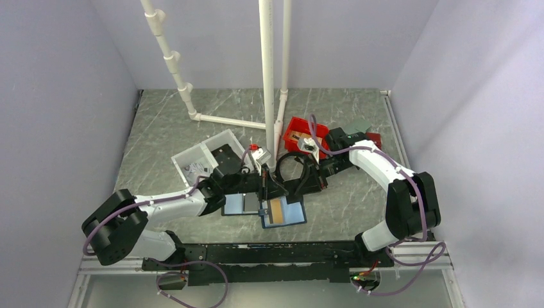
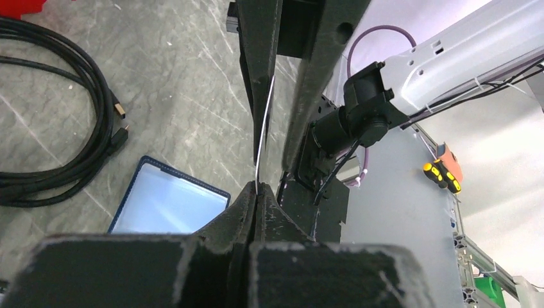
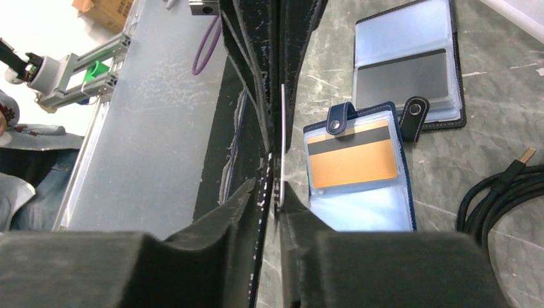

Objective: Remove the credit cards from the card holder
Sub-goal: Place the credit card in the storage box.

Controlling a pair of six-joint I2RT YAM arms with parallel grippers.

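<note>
**Plastic, edge-on, between two sets of jaws**

Held off the table, likely for a hand-across: one thin card [image 3: 281, 128]. Left gripper [image 2: 256, 192] clamped shut on it; right gripper [image 3: 277, 192] narrow about the same card, gripping or not cannot tell. Spread flat below to bare its sleeves: one card holder [image 3: 359, 215], one gold-orange card [image 3: 351, 163] still sleeved. Beside it, one folio [image 3: 410, 38]. Cards counted: three.
</note>
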